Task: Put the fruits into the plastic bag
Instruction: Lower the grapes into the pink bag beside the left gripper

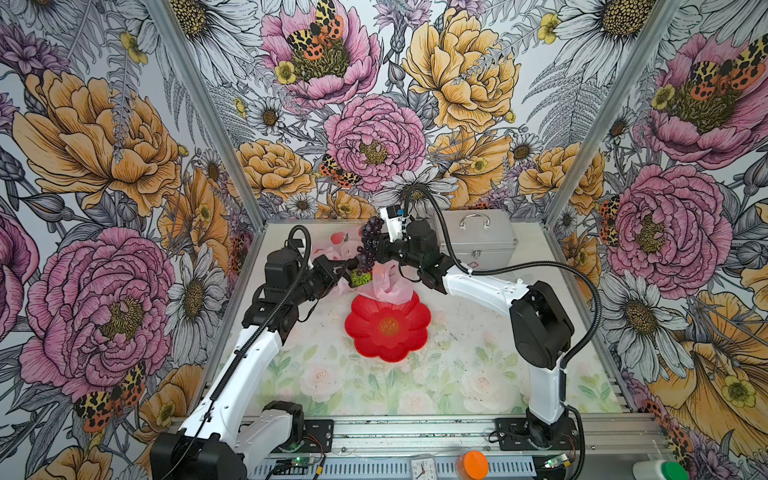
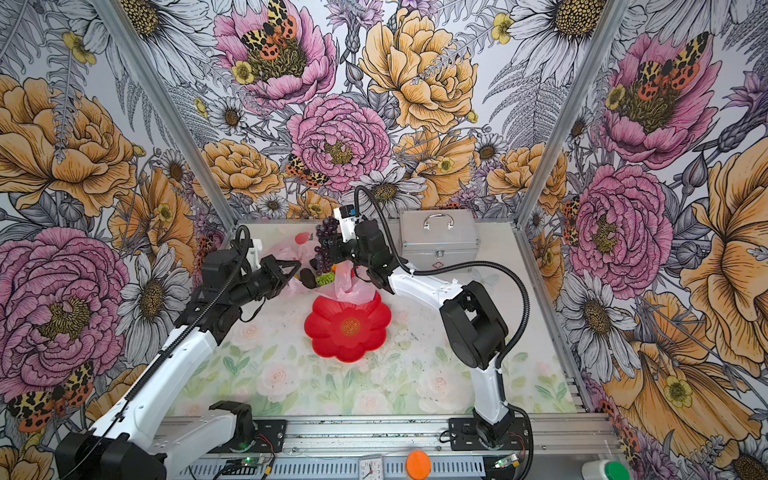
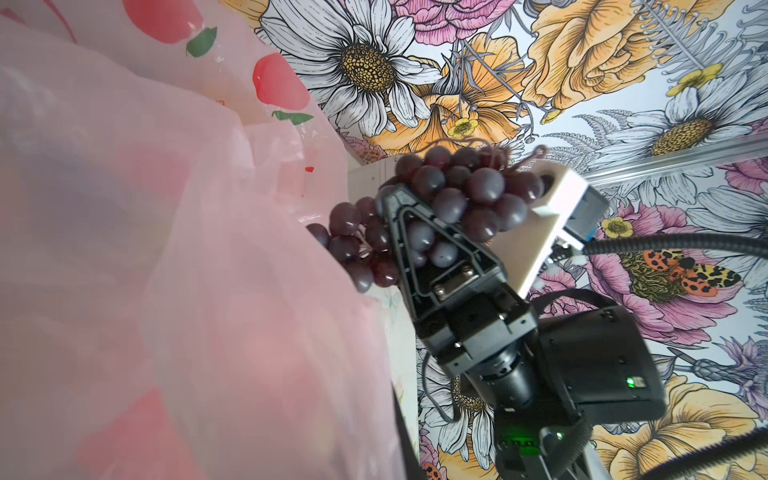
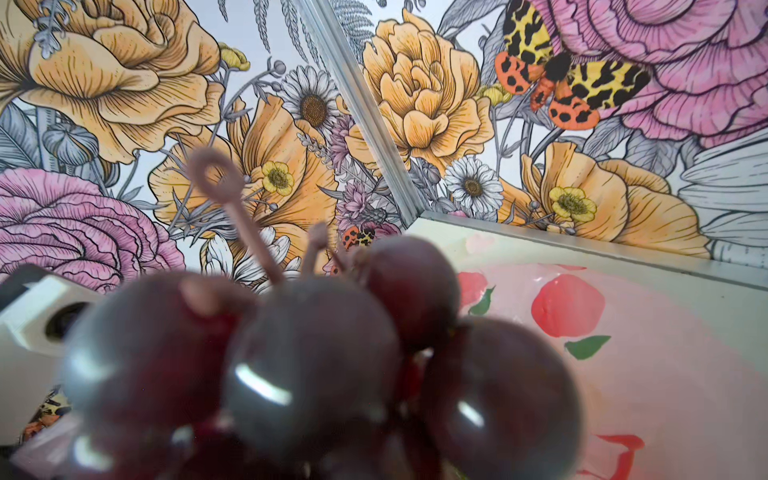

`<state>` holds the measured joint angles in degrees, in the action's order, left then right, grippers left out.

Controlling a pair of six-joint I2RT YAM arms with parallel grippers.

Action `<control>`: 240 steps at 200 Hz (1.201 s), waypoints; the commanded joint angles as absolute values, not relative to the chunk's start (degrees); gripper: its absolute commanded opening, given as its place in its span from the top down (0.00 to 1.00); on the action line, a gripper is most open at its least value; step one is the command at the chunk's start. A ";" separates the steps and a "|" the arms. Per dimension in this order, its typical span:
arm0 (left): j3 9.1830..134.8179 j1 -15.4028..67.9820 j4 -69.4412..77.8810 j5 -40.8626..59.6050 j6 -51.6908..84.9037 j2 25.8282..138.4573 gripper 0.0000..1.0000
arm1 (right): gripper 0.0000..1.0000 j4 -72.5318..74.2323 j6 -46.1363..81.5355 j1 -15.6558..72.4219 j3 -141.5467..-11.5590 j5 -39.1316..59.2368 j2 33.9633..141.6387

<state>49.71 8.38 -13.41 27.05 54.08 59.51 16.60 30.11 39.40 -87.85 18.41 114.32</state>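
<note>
Held aloft: grape bunch [image 1: 368, 245] over plastic bag [image 1: 388, 286], far centre.
Gripped mid-cluster by right hand [image 1: 383, 250]; likely light, floppy, safest at stem. Flimsy bag rim pinched by clenched left hand [image 1: 343, 270].

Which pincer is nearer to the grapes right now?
Right. The right pincer grips the grapes, holding them above the bag. The left pincer sits beside their lower end in both top views, at the bag's edge.
</note>
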 commanded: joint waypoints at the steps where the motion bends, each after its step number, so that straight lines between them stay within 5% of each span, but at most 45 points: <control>1: 51.67 7.78 -10.60 28.09 55.18 60.18 1.00 | 0.88 21.08 30.45 39.81 -89.30 20.26 116.20; 141: 55.27 6.89 -7.38 29.11 57.04 64.02 1.00 | 0.88 17.26 25.62 42.88 -95.29 36.81 124.37; 240: 57.62 7.19 -4.49 30.55 56.94 65.68 1.00 | 0.87 4.29 22.11 43.72 -104.92 37.00 131.73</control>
<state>55.72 7.57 -7.81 28.60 57.08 65.28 9.34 24.53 43.24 -100.42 37.36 129.95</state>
